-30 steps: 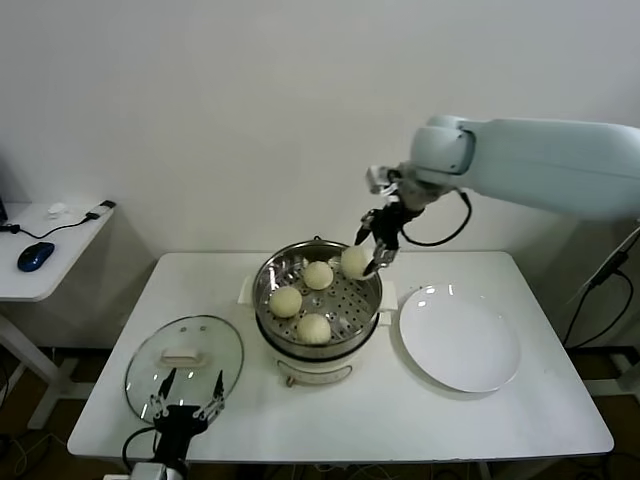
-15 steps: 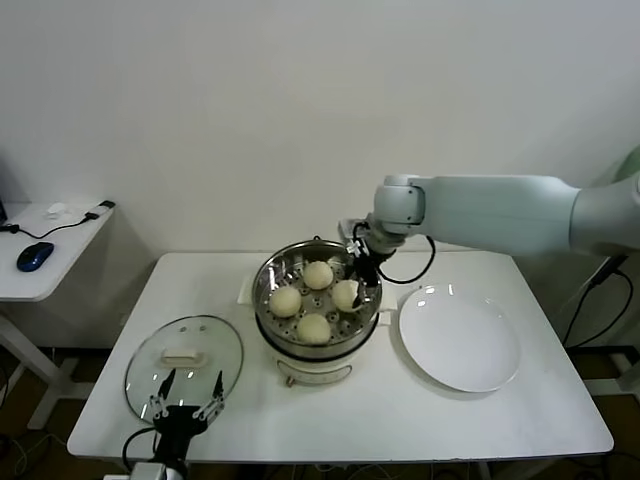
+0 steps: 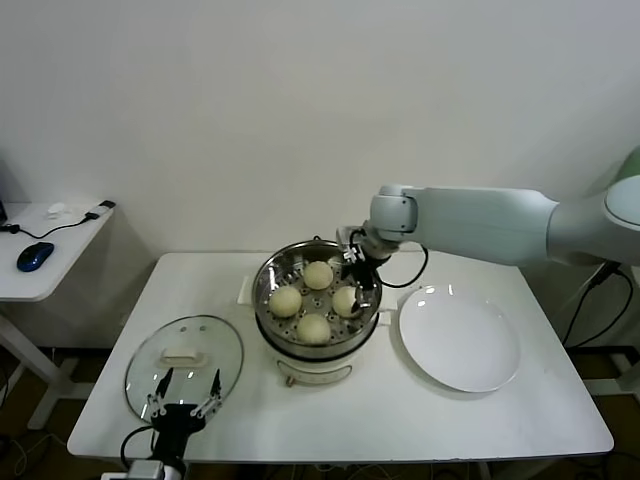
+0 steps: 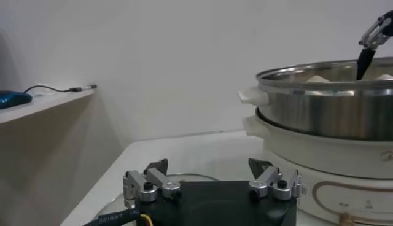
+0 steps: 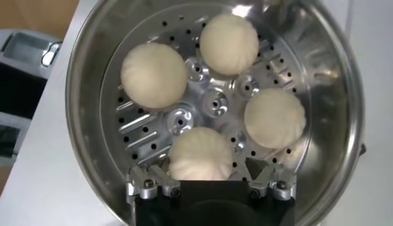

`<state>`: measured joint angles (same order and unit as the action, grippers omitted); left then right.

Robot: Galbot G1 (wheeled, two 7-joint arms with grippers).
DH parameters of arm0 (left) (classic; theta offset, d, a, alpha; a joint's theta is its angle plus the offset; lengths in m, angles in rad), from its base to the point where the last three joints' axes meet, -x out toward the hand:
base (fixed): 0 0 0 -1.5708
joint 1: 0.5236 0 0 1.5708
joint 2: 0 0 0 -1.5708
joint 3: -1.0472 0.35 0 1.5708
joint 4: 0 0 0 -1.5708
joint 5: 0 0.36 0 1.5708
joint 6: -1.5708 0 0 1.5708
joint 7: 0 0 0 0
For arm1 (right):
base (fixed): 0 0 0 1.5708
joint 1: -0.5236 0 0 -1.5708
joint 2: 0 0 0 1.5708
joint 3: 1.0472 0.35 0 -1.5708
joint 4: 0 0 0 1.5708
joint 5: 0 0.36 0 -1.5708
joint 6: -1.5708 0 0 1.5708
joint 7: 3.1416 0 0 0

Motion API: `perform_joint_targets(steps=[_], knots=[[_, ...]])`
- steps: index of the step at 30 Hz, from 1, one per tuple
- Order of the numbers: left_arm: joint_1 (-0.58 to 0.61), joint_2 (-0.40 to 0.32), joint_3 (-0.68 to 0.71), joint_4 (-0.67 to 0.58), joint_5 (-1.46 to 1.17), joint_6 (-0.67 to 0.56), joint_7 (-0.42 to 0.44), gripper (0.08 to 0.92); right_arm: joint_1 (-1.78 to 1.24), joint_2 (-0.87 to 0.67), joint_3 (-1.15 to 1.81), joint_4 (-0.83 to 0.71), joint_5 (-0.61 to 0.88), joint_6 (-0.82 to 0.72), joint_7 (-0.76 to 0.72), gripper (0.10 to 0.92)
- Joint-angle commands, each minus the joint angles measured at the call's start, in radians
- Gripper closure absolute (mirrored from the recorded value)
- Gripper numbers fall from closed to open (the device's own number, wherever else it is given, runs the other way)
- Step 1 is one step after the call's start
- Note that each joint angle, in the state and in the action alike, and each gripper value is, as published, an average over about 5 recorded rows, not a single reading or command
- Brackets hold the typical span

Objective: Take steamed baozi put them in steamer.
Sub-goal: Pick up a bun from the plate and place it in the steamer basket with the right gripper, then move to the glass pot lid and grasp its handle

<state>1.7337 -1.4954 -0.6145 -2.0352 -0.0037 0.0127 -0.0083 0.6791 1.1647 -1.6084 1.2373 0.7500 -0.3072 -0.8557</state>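
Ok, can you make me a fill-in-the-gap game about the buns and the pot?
1. The number of baozi in the steamer is ____.
2. The plate holds ____ buns.
3. The glass lid lies on the table on the robot's ____ side of the steamer.
4. The right gripper, jaws open, is above the ____.

Missing words: four; no; left; steamer

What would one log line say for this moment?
baozi: four in steamer | right claw: open over tray | left claw: open, idle near lid | plate: bare
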Motion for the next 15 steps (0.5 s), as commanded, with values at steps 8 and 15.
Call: perform_joint_targets(steps=[8,15], knots=[[0.001,0.003,0.001,-0.015,-0.025,0.016,0.001,0.177,-0.139,-0.354,0.500,0.062,0.148,0.045,0.176,0.203],[-0.013,0.014,0.004,-0.035,-0.062,0.028,-0.002,0.177,-0.567,-0.653,0.989,0.173,0.033,0.031,0.571,0.203]])
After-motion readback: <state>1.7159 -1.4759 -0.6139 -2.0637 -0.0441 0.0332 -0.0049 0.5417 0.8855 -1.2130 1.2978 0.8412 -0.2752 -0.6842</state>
